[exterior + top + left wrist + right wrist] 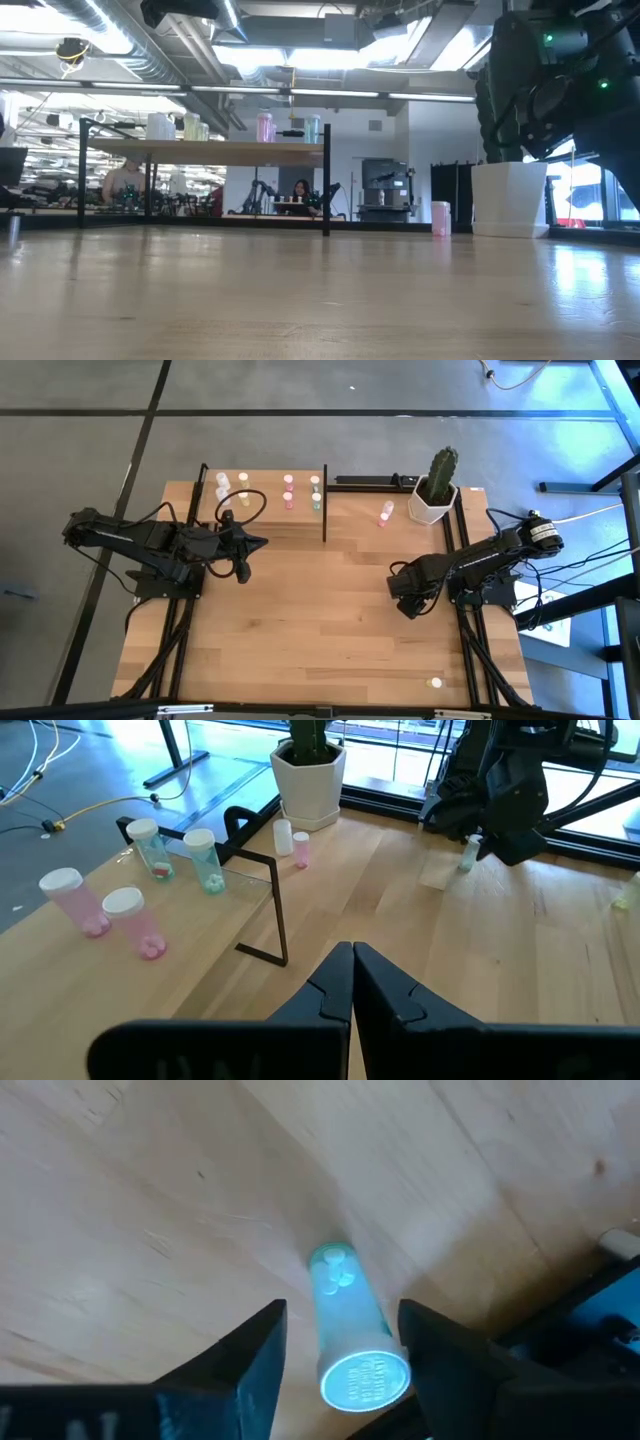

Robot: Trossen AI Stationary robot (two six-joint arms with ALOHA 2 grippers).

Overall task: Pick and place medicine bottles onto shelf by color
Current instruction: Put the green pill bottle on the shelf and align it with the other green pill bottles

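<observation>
Fingers (250, 1355) of the right gripper (340, 1355) stand apart, straddling a pale green bottle (352, 1335) upright on the table (320, 620) (no contact visible), well away from the shelf (262, 510). Left gripper (352, 982), beside the shelf, is closed and empty.

- Raised lettering in a ring on the white cap (366, 1378) of the pale green bottle (350, 1325), right wrist view; too blurred to read.
- No readable label, brand or number on the bottles on the shelf (268, 910), left wrist view.
- No legible signs or text in the room behind the table (320, 300), low view.
- Nothing readable from the high view.
</observation>
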